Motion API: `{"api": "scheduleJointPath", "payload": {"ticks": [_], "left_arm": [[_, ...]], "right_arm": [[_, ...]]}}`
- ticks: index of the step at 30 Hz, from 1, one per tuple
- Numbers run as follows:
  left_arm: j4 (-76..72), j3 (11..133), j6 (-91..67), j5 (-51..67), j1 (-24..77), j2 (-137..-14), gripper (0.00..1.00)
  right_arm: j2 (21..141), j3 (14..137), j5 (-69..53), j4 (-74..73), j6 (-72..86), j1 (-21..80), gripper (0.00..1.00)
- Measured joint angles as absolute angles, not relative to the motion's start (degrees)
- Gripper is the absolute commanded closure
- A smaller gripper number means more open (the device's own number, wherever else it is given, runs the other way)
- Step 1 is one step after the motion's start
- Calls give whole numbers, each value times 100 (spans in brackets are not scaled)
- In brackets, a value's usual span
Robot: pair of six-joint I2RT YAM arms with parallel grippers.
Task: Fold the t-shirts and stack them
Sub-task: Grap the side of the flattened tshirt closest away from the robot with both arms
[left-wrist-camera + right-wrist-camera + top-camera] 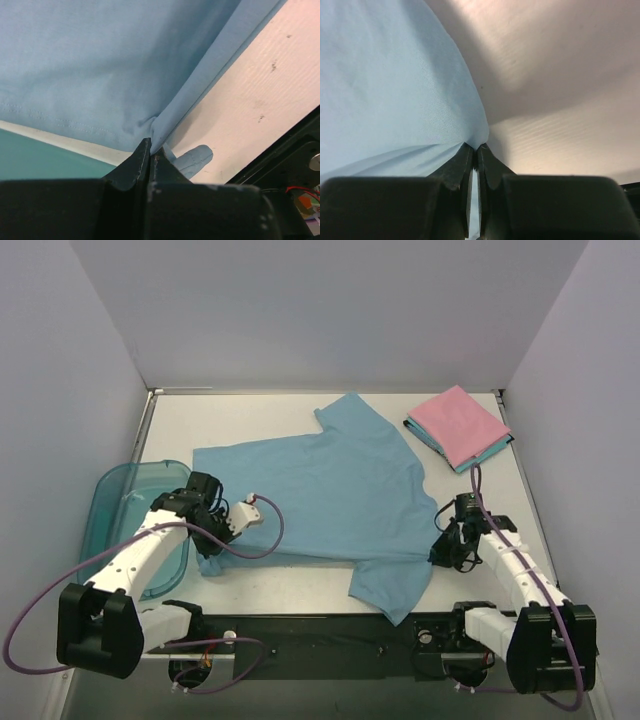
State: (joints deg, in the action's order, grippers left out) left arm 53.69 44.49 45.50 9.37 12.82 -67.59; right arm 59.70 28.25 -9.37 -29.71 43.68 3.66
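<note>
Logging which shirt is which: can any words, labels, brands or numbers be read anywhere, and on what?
None can be read.
The blue shirt shows plain cloth in all three views, no print or tag.
The pink shirt and the bin carry no visible marking.

Left arm: stretched forward, wrist low.
Left pincer: jaws pressed together, pinching the light blue t-shirt.
Right arm: stretched forward, wrist low.
Right pincer: jaws pressed together, pinching the same shirt.
</note>
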Motion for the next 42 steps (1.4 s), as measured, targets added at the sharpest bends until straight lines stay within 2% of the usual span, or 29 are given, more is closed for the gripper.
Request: {"api": "scheduleJointPath", "payload": {"ticks": [2, 4, 5, 7, 13, 19, 22, 26, 31, 33, 36, 42], "left_arm": [[5426, 4438, 4552, 1024, 1352, -6748, 100], [5435, 4370, 4550, 1109, 1431, -6718, 100], [5448, 4333, 4547, 1133, 1470, -6711, 100], [5468, 4233, 4523, 1151, 1594, -6711, 100], [5461, 4088, 4390, 1177, 1747, -6722, 100], [5463, 4084, 4307, 1181, 1754, -6722, 100], [5465, 4084, 4270, 1175, 1763, -6722, 100], [5465, 4084, 4263, 1157, 1813, -6722, 100], [5465, 4086, 4263, 1133, 1872, -6731, 100], [5468, 4086, 4265, 1120, 1881, -6735, 100], [5474, 4125, 4265, 1105, 1883, -6757, 100], [5494, 4355, 4261, 1072, 1883, -6781, 100]], "right_arm": [[6145, 3009, -930, -2995, 4104, 156, 97], [6329, 3157, -921, -3030, 3907, 80, 84], [6438, 3258, -923, -3070, 3809, 71, 66], [6681, 3509, -928, -3127, 3638, 67, 56], [6626, 3839, -766, -3649, 3566, 301, 49], [5599, 3839, -637, -4611, 4563, 1793, 49], [5358, 3616, -652, -4860, 5133, 2331, 50], [5164, 2724, -939, -4720, 5693, 2738, 50], [5723, 2187, -1205, -4058, 5937, 2749, 52], [5966, 2226, -1321, -3905, 5948, 2746, 66], [6051, 2226, -1496, -3885, 5992, 2746, 98], [5675, 2161, -1540, -3782, 5994, 2451, 100]]}}
